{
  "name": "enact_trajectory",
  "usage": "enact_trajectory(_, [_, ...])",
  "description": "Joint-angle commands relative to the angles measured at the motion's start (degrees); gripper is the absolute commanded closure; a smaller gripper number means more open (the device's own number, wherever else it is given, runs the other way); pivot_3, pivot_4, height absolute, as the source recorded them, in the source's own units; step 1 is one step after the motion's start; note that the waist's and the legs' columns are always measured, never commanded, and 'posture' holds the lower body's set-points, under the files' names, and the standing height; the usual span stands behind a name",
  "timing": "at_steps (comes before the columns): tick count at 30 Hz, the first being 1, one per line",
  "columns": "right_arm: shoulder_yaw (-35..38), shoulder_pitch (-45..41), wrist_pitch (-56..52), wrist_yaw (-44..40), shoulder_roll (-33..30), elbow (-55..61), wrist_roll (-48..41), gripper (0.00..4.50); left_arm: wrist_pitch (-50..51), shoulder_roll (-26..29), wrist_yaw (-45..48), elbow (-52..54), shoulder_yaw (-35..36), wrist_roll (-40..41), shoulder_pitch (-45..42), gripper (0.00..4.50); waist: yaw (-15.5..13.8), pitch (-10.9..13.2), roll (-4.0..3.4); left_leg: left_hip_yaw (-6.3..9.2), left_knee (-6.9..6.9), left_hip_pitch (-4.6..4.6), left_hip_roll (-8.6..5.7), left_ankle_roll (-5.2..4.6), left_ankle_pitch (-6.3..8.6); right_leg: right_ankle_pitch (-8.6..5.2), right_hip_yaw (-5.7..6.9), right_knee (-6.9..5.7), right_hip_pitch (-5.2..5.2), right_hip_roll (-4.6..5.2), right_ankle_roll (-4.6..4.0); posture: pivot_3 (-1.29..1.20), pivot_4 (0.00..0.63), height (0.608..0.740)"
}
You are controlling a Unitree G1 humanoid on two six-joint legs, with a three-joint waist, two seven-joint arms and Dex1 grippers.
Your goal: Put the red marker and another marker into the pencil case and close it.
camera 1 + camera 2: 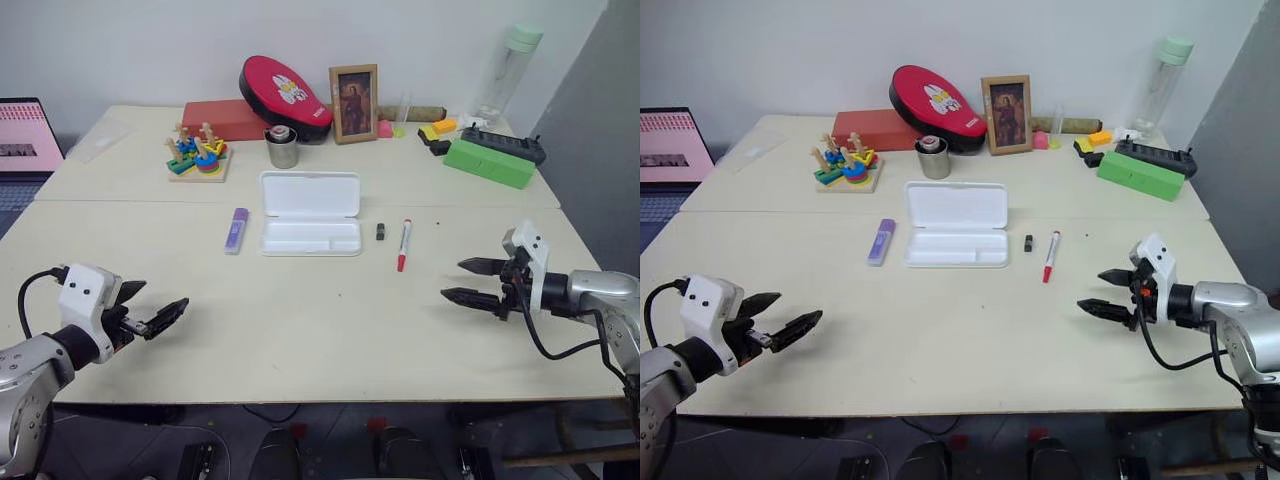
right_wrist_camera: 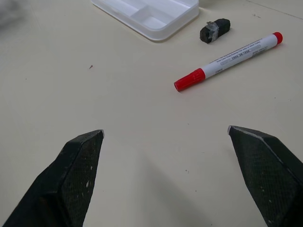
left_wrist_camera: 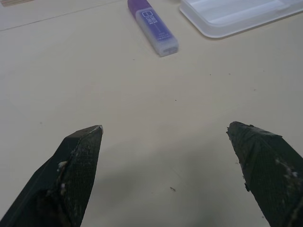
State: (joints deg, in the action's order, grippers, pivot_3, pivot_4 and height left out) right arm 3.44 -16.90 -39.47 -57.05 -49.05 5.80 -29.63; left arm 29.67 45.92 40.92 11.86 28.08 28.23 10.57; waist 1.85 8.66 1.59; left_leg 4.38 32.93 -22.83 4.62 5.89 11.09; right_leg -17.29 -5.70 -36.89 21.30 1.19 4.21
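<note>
The white pencil case (image 1: 310, 213) lies open in the middle of the table, its lid folded back and its tray bare. To its left rests the short purple marker (image 1: 236, 229). On its right lies the red marker (image 1: 403, 245), white-barrelled with a red cap toward me. My left gripper (image 1: 152, 308) hovers open near the table's front left, well short of the purple marker (image 3: 152, 26). At the front right my right gripper (image 1: 465, 281) stands open, pointing left, a short way from the red marker (image 2: 228, 60). Both hold nothing.
A small black stub (image 1: 380, 231) lies between the case and the red marker. Along the back stand a metal cup (image 1: 282, 148), a red oval pouch (image 1: 284, 92), a picture frame (image 1: 354, 103), a wooden toy (image 1: 198, 155), a green box (image 1: 489, 162) and a bottle (image 1: 508, 75).
</note>
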Motion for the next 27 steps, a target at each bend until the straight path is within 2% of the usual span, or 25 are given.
enact_trajectory(1, [1.8, -0.1, 0.1, -0.5, -0.7, 1.2, -0.5, 0.06, 0.0, 0.7, 0.3, 1.9, 2.0, 0.4, -0.6, 0.00, 0.0, 0.0, 0.00, 0.00, 0.00, 0.00, 0.00, 0.00, 0.00, -0.01, 0.00, 0.00, 0.02, 0.00, -0.01, 0.00, 0.150, 0.740])
enact_trajectory(27, [1.1, -0.2, 1.4, -0.3, 1.1, 0.1, 1.1, 0.06, -1.7, -0.7, 0.1, -0.5, -1.6, -2.4, -4.4, 0.00, 0.0, 0.0, 0.01, 0.00, 0.01, -0.01, 0.00, 0.00, 0.00, 0.04, 0.00, -0.02, -0.11, 0.00, -0.01, 0.00, 0.150, 0.740])
